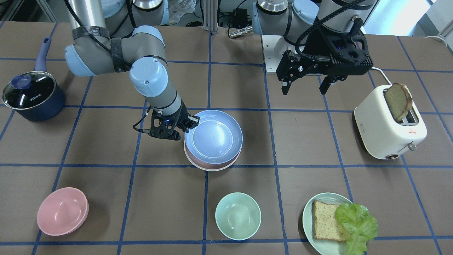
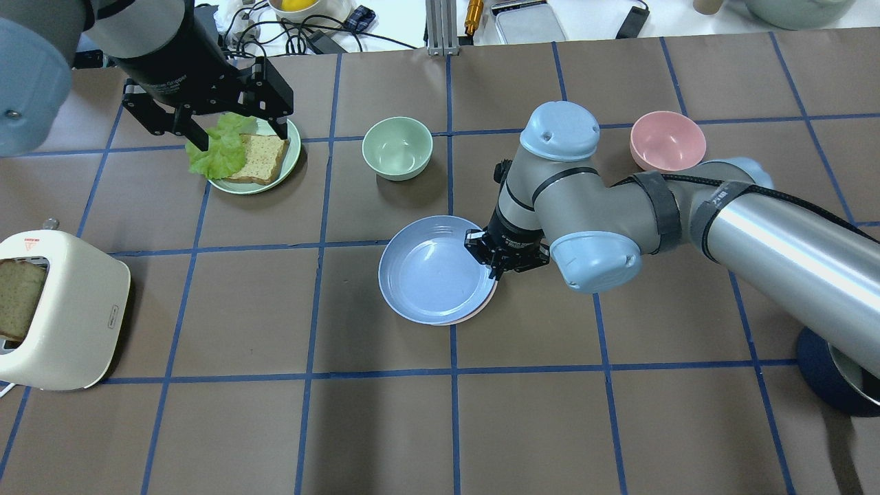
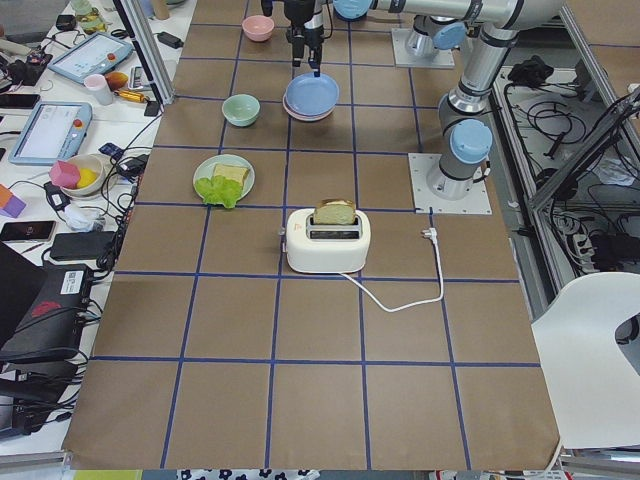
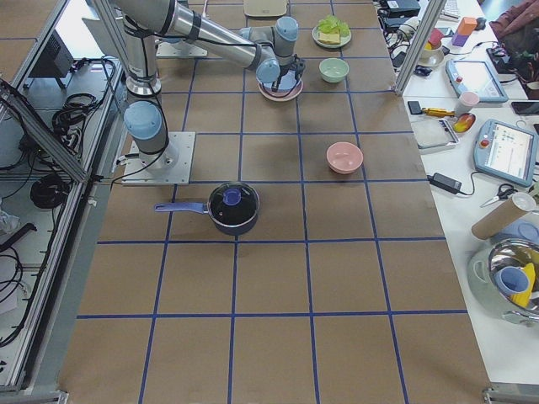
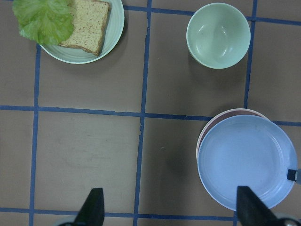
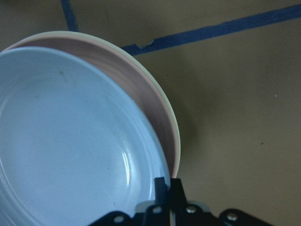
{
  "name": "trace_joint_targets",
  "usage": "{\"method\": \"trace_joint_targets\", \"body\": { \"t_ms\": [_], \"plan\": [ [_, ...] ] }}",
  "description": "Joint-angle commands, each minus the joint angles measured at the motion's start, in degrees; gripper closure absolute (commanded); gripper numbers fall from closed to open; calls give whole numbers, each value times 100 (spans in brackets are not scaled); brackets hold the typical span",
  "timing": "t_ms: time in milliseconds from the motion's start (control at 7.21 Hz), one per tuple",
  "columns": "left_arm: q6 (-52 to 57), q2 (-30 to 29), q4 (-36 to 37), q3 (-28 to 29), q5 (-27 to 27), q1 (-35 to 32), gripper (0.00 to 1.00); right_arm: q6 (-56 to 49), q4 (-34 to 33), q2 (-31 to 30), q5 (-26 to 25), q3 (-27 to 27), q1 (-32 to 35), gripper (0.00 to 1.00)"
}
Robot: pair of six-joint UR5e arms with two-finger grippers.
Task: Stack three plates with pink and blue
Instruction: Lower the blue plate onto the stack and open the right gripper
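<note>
The light blue plate point(image 1: 213, 136) is held slightly offset just above the pale pink plate point(image 1: 199, 160), near the table's middle. A cream-white rim point(image 6: 172, 129) shows under the pink plate point(image 6: 141, 89) in the right wrist view. My right gripper point(image 1: 184, 124) is shut on the blue plate's rim point(image 6: 61, 141) at its edge; it also shows in the overhead view point(image 2: 496, 265). My left gripper point(image 1: 304, 88) is open and empty, high above the table, and looks down on the stack point(image 5: 244, 162).
A white toaster point(image 1: 389, 127) with a bread slice stands on the robot's left. A pale green plate point(image 1: 311, 219) with bread and lettuce, a mint bowl point(image 1: 238, 216) and a pink bowl point(image 1: 62, 211) sit along the far side. A dark pot point(image 1: 33, 95) stands on the robot's right.
</note>
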Motion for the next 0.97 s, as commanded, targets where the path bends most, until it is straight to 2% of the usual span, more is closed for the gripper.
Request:
{"method": "trace_joint_targets", "body": {
  "t_ms": [0, 693, 832],
  "plan": [
    [1, 3, -1, 4, 0, 0, 0, -8, -35, 33, -21, -8, 0, 99],
    [-8, 21, -19, -5, 0, 0, 0, -35, -308, 130, -4, -70, -35, 90],
    [-8, 21, -19, -5, 0, 0, 0, -148, -377, 130, -12, -70, -35, 77]
  ]
}}
